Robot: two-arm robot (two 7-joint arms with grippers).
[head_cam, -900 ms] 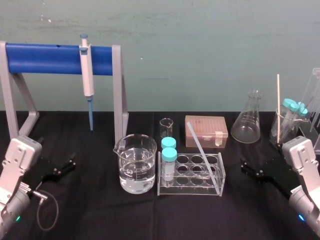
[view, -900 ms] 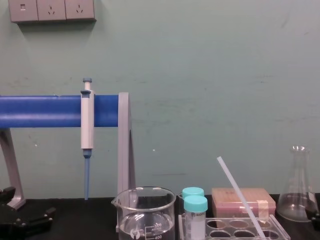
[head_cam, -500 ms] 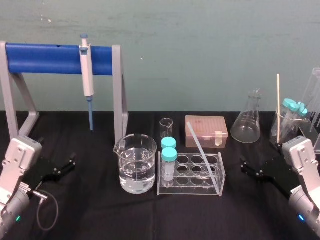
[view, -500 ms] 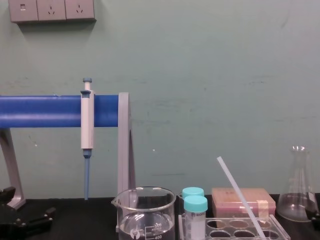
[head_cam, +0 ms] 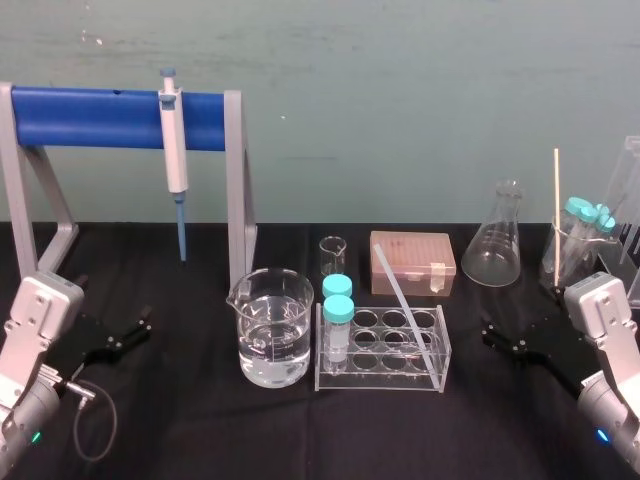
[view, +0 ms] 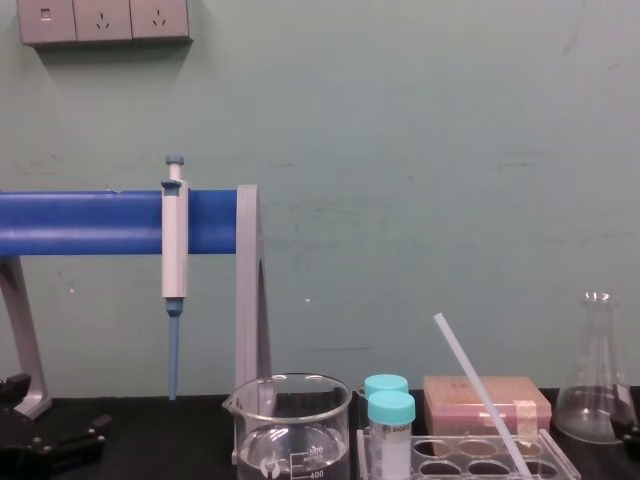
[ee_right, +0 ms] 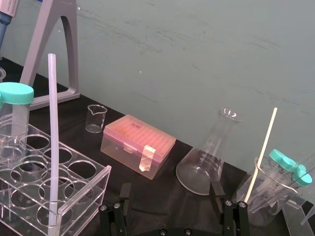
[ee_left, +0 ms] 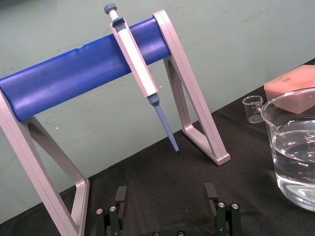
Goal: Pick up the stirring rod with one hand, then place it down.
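The stirring rod (head_cam: 405, 303) is a thin translucent whitish rod that leans in the clear tube rack (head_cam: 430, 372), its top tilted toward the back left. The chest view has the stirring rod (view: 478, 391) slanting up out of the rack, and in the right wrist view the stirring rod (ee_right: 51, 137) stands nearly upright. My right gripper (head_cam: 493, 335) rests open on the black table to the right of the rack, well apart from the rod, and the right wrist view shows my right gripper (ee_right: 171, 191) with nothing between its fingers. My left gripper (head_cam: 140, 326) lies open and empty at the far left; its wide-spread fingers (ee_left: 120, 195) show in the left wrist view.
A beaker of water (head_cam: 272, 330) stands left of the rack, which holds two teal-capped tubes (head_cam: 338, 320). Behind are a small beaker (head_cam: 332, 256), a pink tip box (head_cam: 412, 264) and a conical flask (head_cam: 495, 238). A pipette (head_cam: 174, 150) hangs on the blue stand (head_cam: 90, 115). At far right, a cream stick (head_cam: 556, 200) stands in a beaker.
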